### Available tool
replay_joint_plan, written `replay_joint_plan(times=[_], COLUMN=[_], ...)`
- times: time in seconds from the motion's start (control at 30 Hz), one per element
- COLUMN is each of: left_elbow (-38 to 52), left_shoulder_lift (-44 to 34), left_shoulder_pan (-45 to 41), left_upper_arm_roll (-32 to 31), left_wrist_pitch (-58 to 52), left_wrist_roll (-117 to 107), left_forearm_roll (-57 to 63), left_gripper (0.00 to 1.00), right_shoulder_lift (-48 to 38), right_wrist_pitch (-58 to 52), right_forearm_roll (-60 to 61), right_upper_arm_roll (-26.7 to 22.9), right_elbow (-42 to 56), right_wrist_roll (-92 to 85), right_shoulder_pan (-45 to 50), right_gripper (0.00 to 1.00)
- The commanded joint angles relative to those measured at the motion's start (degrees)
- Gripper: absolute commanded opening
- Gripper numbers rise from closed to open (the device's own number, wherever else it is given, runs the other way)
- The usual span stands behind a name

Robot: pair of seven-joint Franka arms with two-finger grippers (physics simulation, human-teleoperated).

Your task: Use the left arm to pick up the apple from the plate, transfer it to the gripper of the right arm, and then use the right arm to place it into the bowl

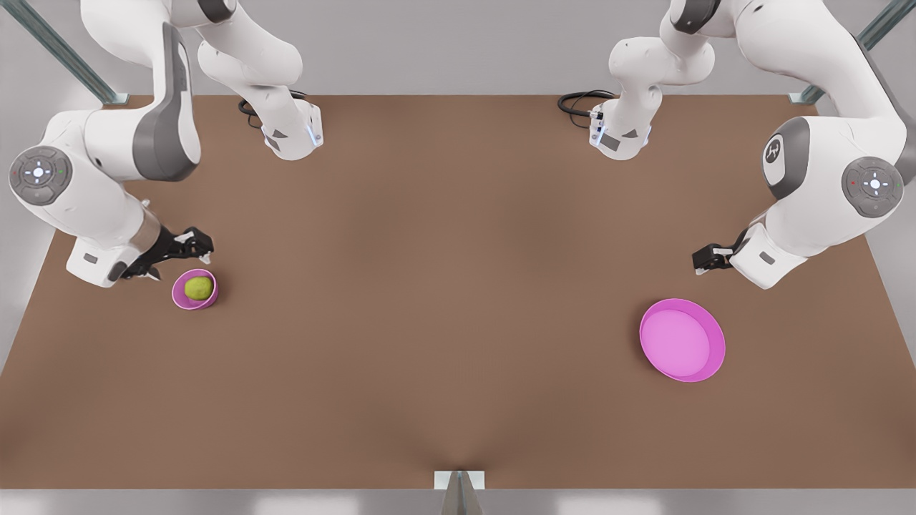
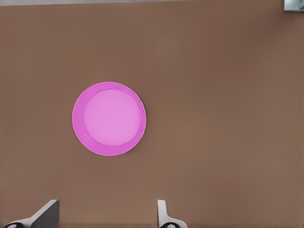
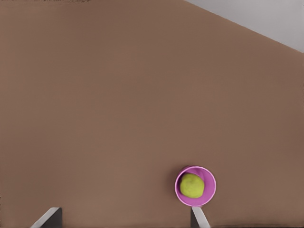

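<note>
The yellow-green apple (image 1: 199, 287) (image 3: 192, 185) lies inside the small deep pink bowl (image 1: 179, 295) (image 3: 178, 187) at the front view's left. Just behind the bowl, high above the table, my right gripper (image 1: 189, 243) (image 3: 124, 211) hangs open with nothing between its fingers. The wide magenta plate (image 1: 682, 340) (image 2: 109, 118) sits at the front view's right with nothing on it. My left gripper (image 1: 705, 257) (image 2: 107, 204) hovers behind the plate, open and holding nothing.
The brown table (image 1: 444, 286) stretches bare between bowl and plate. Both arm bases (image 1: 293, 132) (image 1: 619, 136) stand at the back edge with black cables beside them. A small metal bracket (image 1: 459, 483) sits at the front edge.
</note>
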Motion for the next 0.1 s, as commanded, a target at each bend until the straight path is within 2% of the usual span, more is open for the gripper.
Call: replay_joint_plan(times=[0.0, 0.07], left_elbow=[0.03, 0.03], left_shoulder_lift=[-0.03, -0.03], left_shoulder_pan=[-0.07, -0.07], left_upper_arm_roll=[0.0, 0.0], left_wrist_pitch=[-0.02, -0.02], left_wrist_roll=[-1.83, -1.83], left_forearm_roll=[0.04, 0.04], left_gripper=[1.0, 1.0], right_shoulder_lift=[0.01, 0.27], right_wrist_pitch=[-0.27, -0.27], right_forearm_roll=[0.12, 0.21], right_upper_arm_roll=[-0.06, -0.06], right_elbow=[0.05, 0.05], right_wrist_roll=[23.49, 23.49], right_shoulder_pan=[-0.11, -0.11], right_gripper=[1.0, 1.0])
